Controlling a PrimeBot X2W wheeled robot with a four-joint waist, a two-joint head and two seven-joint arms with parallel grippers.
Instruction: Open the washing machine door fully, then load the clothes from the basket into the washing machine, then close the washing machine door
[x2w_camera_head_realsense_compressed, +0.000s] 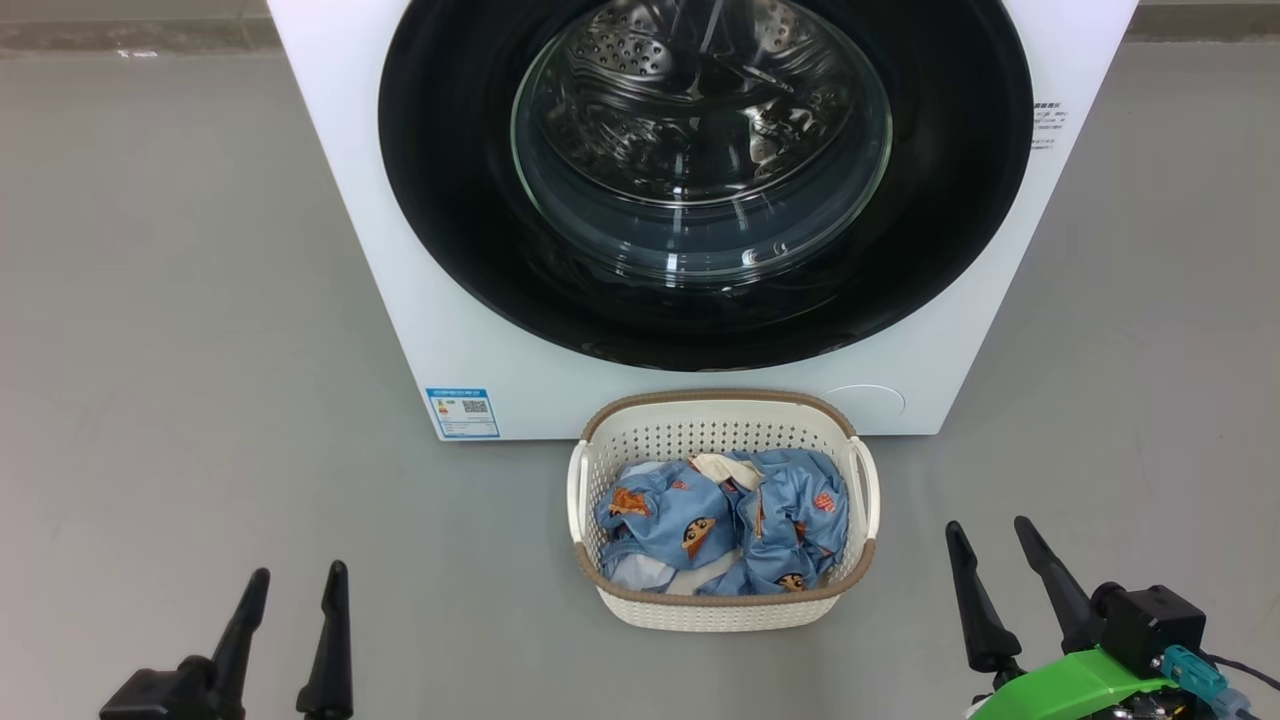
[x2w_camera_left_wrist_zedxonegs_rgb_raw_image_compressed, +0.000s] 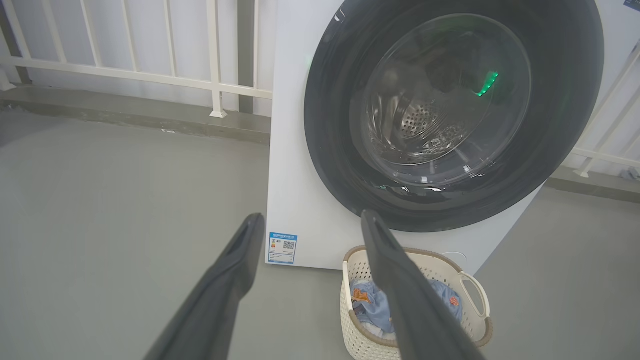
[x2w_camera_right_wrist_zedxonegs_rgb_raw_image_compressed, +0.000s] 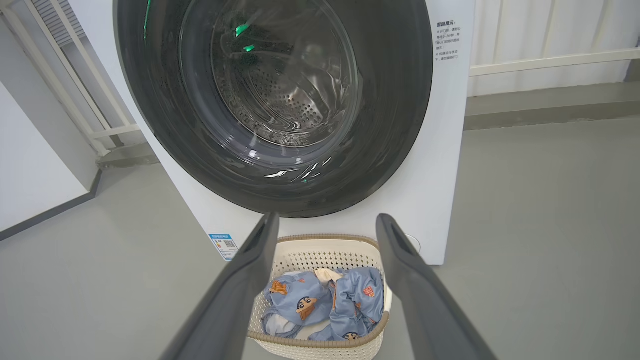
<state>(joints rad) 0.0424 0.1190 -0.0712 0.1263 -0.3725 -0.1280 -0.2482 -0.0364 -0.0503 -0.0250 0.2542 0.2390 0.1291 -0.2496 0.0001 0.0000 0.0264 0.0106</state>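
On the floor before the washing machine (x2w_camera_head_realsense_compressed: 700, 400), whose washing machine door (x2w_camera_head_realsense_compressed: 450, 200) is shut, the basket (x2w_camera_head_realsense_compressed: 720, 610) holds the clothes (x2w_camera_head_realsense_compressed: 720, 530), while the left pincer (x2w_camera_head_realsense_compressed: 295, 585) and right pincer (x2w_camera_head_realsense_compressed: 990, 535) hover released, empty.

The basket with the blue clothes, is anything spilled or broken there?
Nothing stands out. The cream perforated plastic basket stands upright before the white front-loading washing machine, and the crumpled light blue printed clothes all lie inside it.

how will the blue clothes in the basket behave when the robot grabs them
Probably floppy: the clothes lie crumpled in soft folds, so a pinched part would likely lift while the rest hangs. They look bunched together, so several may come up at once. The basket looks light and might shift.
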